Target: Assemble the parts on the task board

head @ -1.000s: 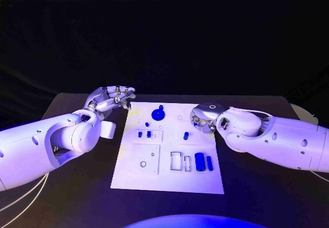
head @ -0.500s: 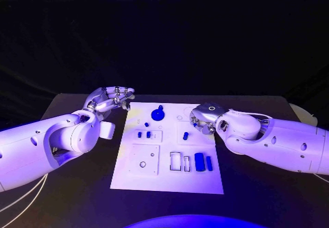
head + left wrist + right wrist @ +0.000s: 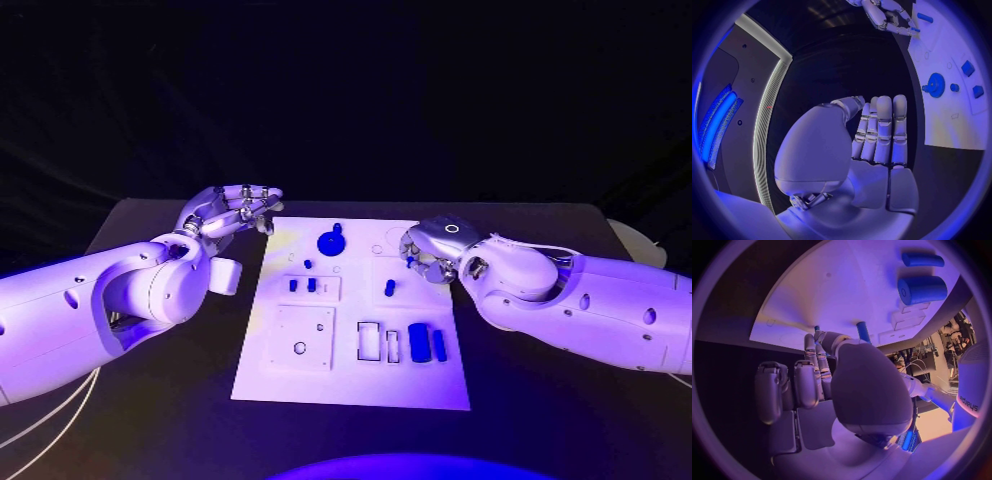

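- Head view: the right hand (image 3: 433, 250) has crept slightly right along the task board's (image 3: 353, 385) far right part in the last second; its fingers curl down by a small blue peg (image 3: 389, 287). Whether they grasp anything, I cannot tell.
- The left hand (image 3: 231, 210) stays released, off the board's far left corner above the bench (image 3: 144, 400).
- The blue gear (image 3: 332, 241) and the other parts lie unmoved, so the pick seems unfinished.

A flat black table (image 3: 548, 400) carries a white rectangular task board (image 3: 353, 385) at its centre, running from six toward twelve o'clock, with small blue parts resting on the board.
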